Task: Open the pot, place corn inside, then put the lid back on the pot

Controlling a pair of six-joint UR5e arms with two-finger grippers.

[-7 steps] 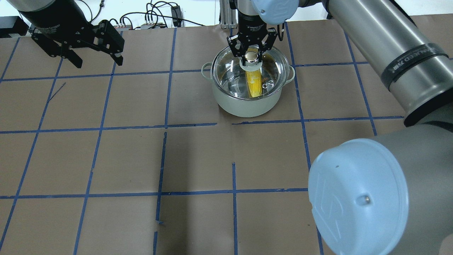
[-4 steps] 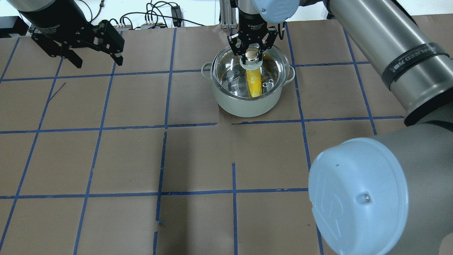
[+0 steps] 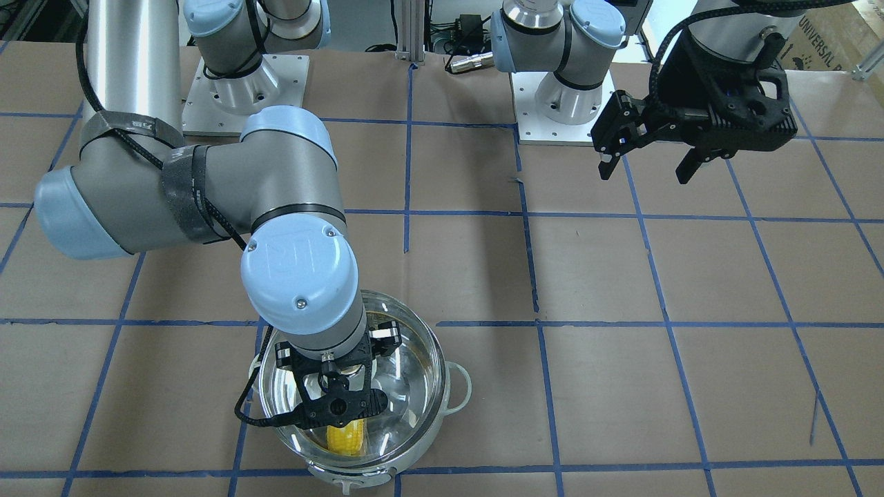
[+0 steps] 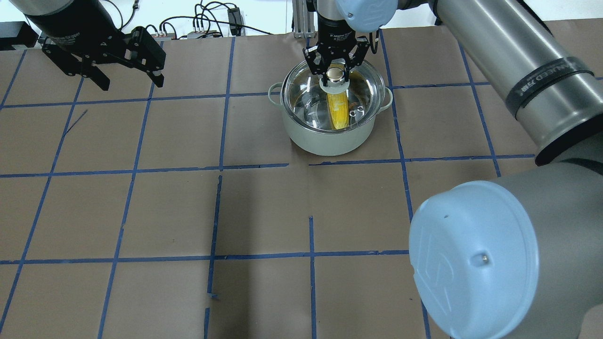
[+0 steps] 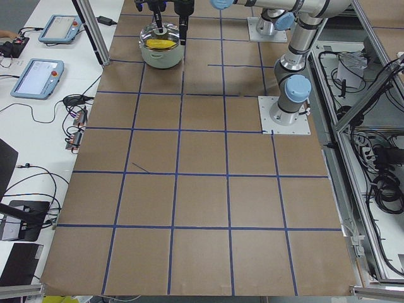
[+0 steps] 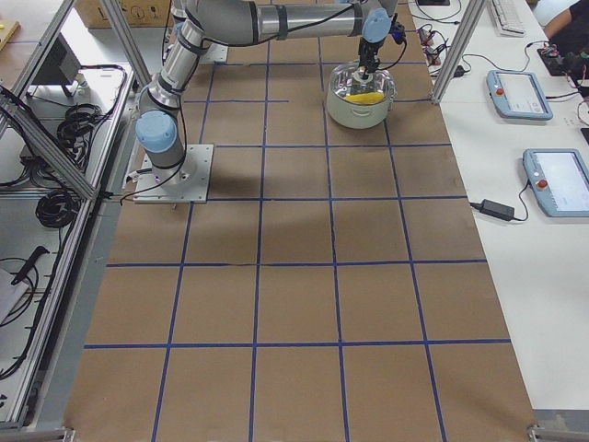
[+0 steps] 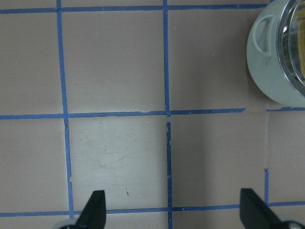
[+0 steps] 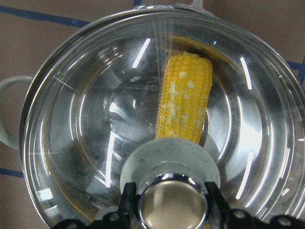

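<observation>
Now the lid [image 4: 307, 100] on the pot [image 4: 325, 141], knob [image 8: 172, 206] between tight right jaws; left jaws wide.

Pot [image 5: 162, 57]: far end of table [image 5: 202, 196].
Corn [image 5: 162, 44]: yellow, inside pot.
Arm base [image 5: 290, 101]: at table's right edge.
Tablets [image 5: 39, 76]: white bench, left of table.

both arms are smooth silver-grey tubes jointed with rounded pale blue caps, and the cap [image 3: 298, 273] on the right arm [image 3: 124, 207] shows an embossed logo and one small screw. a black braided cable [image 3: 224, 228] is bound to that arm by black straps [image 3: 181, 197], and a black band [image 4: 549, 80] with pale lettering rings its tube. the left hand [image 3: 644, 174] and right hand [image 4: 334, 75] are black open-framed linkages with two fingers each, and the left arm [image 3: 552, 41] carries a second cable [image 3: 664, 41] of the same braid.
</observation>
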